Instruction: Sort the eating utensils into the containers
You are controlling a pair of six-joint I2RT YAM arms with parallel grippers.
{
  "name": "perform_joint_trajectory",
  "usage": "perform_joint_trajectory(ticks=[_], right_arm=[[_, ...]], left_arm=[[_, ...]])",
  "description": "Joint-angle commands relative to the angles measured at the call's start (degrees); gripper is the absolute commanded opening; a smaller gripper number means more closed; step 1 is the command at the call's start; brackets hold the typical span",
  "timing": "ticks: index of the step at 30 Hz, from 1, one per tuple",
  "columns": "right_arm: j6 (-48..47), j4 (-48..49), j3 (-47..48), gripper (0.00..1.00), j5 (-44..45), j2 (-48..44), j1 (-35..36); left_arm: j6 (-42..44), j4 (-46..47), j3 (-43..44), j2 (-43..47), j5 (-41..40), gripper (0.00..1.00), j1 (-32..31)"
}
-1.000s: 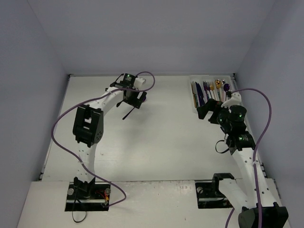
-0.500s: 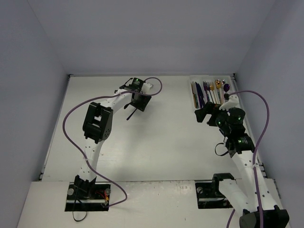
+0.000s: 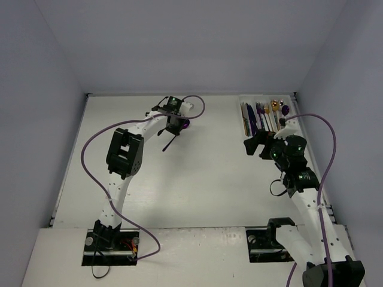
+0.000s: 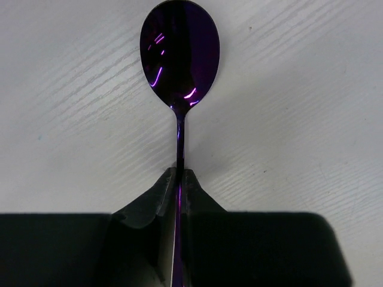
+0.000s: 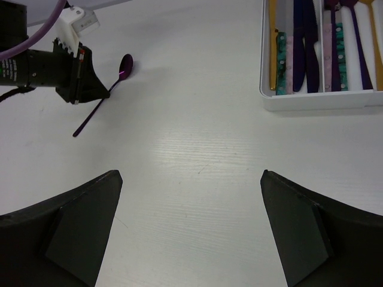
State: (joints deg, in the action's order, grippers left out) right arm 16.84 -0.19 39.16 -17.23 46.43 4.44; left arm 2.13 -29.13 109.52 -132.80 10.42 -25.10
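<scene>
My left claw (image 4: 178,181) clamped on a glossy purple metal spoon (image 4: 179,54)
I grip its thin neck just below the bowl, probably so it lifts without tipping; it lies upper centre overhead, my arm stretched far out. My right claw (image 5: 191,224) gapes wide, lower left of the shallow white plastic tray (image 5: 311,101).

spoon (image 4: 179,60) on table (image 3: 209,179), tray (image 5: 323,100) far right
</scene>
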Motion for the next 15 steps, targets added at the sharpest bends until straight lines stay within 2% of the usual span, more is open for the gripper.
perform_joint_trajectory(ticks=[1,5,10,12,15], right_arm=[[-1.6,5.4,0.9,1.00,-2.8,1.1,2.5],[0.7,9.1,1.1,1.00,-3.2,2.5,7.3],[4.8,17.4,0.4,1.00,-0.6,7.4,17.0],[6.8,22.8,0.2,1.00,0.5,9.1,20.4],[8.4,25.8,1.6,1.00,3.6,13.3,25.9]], left_arm=[[-5.2,-1.0,1.1,-0.6,1.7,0.00,0.2],[-13.9,-0.5,0.2,3.6,2.1,0.00,-0.1],[-30.2,5.4,-5.5,13.0,3.2,0.00,0.0],[-38.1,10.8,-8.6,17.4,5.0,0.00,-0.1],[-44.9,17.1,-13.6,21.9,6.7,0.00,-0.5]])
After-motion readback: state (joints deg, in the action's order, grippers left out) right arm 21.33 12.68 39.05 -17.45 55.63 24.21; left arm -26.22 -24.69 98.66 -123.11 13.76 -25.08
